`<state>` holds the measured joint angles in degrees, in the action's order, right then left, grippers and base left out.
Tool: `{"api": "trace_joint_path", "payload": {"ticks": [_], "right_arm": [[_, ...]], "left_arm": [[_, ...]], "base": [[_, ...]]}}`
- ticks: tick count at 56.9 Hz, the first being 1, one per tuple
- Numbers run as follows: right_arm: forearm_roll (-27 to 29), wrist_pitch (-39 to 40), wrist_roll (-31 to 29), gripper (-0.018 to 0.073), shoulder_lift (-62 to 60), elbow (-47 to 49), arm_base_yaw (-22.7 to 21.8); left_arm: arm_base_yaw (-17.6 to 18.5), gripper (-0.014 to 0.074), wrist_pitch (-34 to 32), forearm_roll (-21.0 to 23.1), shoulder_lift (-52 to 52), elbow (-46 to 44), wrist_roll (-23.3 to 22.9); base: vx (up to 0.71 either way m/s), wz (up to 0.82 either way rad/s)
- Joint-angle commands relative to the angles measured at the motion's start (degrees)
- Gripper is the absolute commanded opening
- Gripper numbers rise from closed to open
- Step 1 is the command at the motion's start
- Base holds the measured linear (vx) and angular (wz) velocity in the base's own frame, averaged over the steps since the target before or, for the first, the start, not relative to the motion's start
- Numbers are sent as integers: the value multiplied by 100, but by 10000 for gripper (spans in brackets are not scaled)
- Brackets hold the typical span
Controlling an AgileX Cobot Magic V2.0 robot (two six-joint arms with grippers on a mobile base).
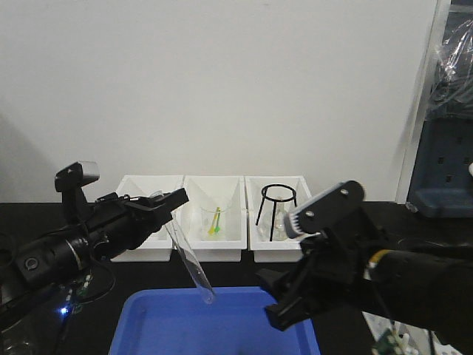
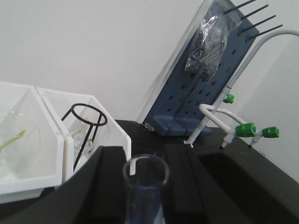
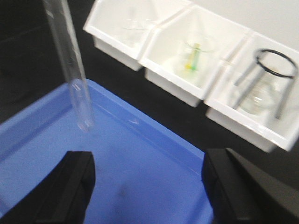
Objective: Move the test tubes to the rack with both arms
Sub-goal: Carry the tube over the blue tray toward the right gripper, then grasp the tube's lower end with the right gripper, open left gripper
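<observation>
One test tube (image 1: 188,259) is in play, pinched near its open end by my left gripper (image 1: 168,205). In the front view the tube hangs tilted, with its mouth toward eleven o'clock and its round bottom toward five o'clock. The left wrist view looks straight down the open mouth, with the dark jaws closed against the glass on either side.

The round end sits over the far middle part of the blue tray (image 1: 244,329), just inside its rim. From the blurred right wrist view I cannot tell whether the tip touches the tray floor or hangs just above it.

My right gripper (image 1: 277,299) is low over the tray, to the right of the tube's bottom and apart from it. Its fingers (image 3: 77,186) are spread wide, with bare blue tray showing between them.

Behind the tray, at twelve o'clock, three white bins (image 1: 214,253) stand side by side against the wall. The middle bin holds a glass beaker (image 1: 214,222) with something yellow-green inside. The bin at the one o'clock end holds a black ring stand (image 1: 277,211), upright on its legs over some clear glassware.
</observation>
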<state>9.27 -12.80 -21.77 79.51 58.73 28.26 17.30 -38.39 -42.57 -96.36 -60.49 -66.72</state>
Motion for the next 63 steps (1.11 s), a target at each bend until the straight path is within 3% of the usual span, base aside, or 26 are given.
{"api": "trace_joint_path", "payload": {"ticks": [1,5,25,39,63], "right_arm": [[10,136,-58,529,262,651,198],[28,-53,-54,529,622,1130,315],[800,-738,-441,529,1736,2588,381],[1201,-841,-922,529,2010,2901,381],[1465,-904,-915,529,2323,3252,381]], "left_arm": [[31,-5,-463,-96,225,-209,-335],[31,-5,-515,-253,200,-209,-440],[31,-5,-554,-233,178,-209,-411],[31,-5,-531,-296,178,-209,-417],[43,-5,-538,-623,178,-209,-588]], "base": [[0,0],[0,0],[0,0],[0,0],[0,0]]}}
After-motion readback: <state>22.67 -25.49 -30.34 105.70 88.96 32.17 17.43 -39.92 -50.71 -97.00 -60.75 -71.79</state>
